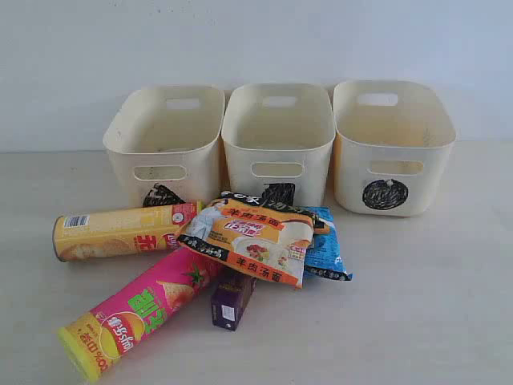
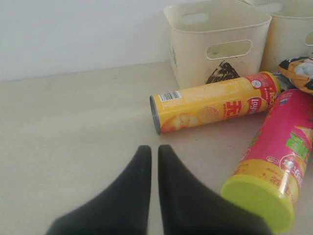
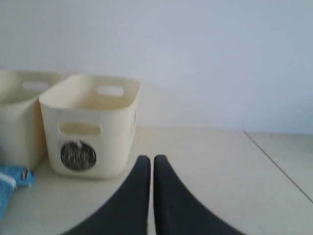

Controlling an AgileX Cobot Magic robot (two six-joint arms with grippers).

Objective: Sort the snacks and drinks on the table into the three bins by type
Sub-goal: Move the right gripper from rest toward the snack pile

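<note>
We see the left gripper [image 2: 154,148] and the right gripper [image 3: 148,157] both pinched shut, empty; the three bins [image 1: 240,164] line the exterior view's upper middle; just below, centre-left on the table [image 1: 433,305], lie the yellow tube [image 1: 120,231], pink tube [image 1: 144,309], orange-white packet [image 1: 252,241] and purple carton [image 1: 231,301].

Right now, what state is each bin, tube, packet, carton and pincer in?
Left bin, upright, looks empty.
Middle bin, upright, looks empty.
Circle-marked bin, upright, looks empty.
Yellow chip tube, on its side.
Pink chip tube, on its side.
Orange-white packet, lying on top.
Blue packet, partly covered.
Purple carton, lying, partly covered.
Left pincer, shut, empty.
Right pincer, shut, empty.
</note>
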